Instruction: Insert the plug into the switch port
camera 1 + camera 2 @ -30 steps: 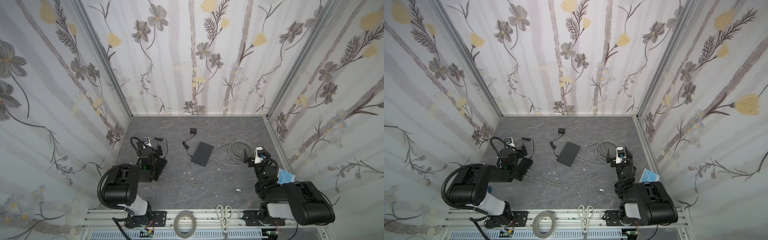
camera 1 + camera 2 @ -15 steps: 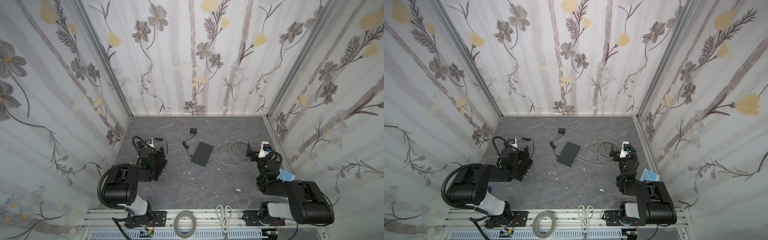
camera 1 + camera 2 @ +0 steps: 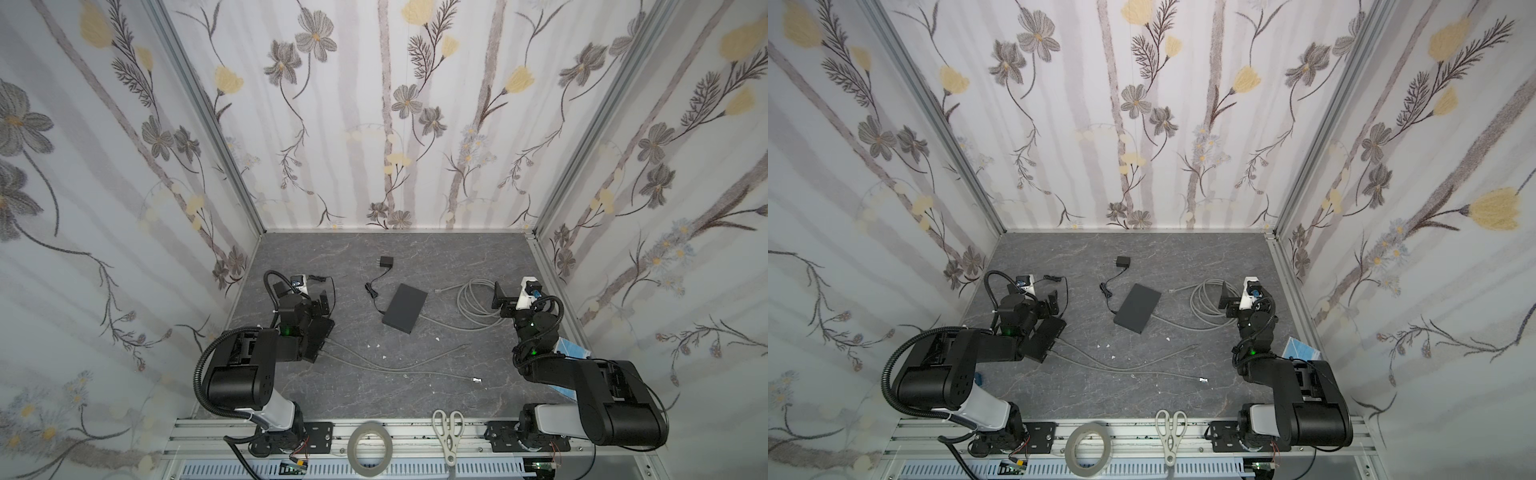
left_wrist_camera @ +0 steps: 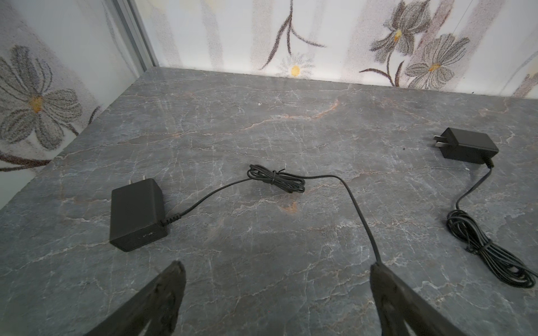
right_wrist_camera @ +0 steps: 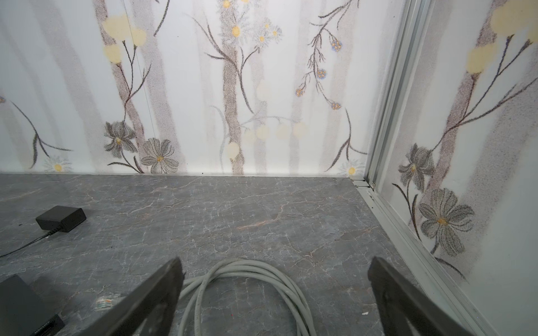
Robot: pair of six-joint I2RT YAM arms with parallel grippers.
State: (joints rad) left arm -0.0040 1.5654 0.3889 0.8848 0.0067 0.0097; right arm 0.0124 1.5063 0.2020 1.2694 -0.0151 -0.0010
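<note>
The switch [image 3: 405,307] is a flat black box lying mid-table in both top views; its corner [image 5: 23,311] shows in the right wrist view. The plug [image 3: 439,292] is the clear end of a coiled grey cable [image 3: 478,303] and lies loose on the table just right of the switch. It also shows as the plug [image 5: 107,302] in the right wrist view. My right gripper [image 5: 276,263] hangs open over the coil's right side, holding nothing. My left gripper [image 4: 278,269] is open and empty at the left, facing a black power adapter [image 4: 136,213].
A second black box [image 3: 319,340] lies under the left arm with long grey cables [image 3: 395,365] running from it to a metal-tipped end [image 3: 476,379]. Another adapter [image 3: 386,262] sits behind the switch. Scissors [image 3: 448,432] and a tape roll [image 3: 370,446] rest on the front rail. Walls close three sides.
My right gripper has moved towards the back and the right wall, over the cable coil. The left gripper has shifted slightly to the right. Both stay open.
</note>
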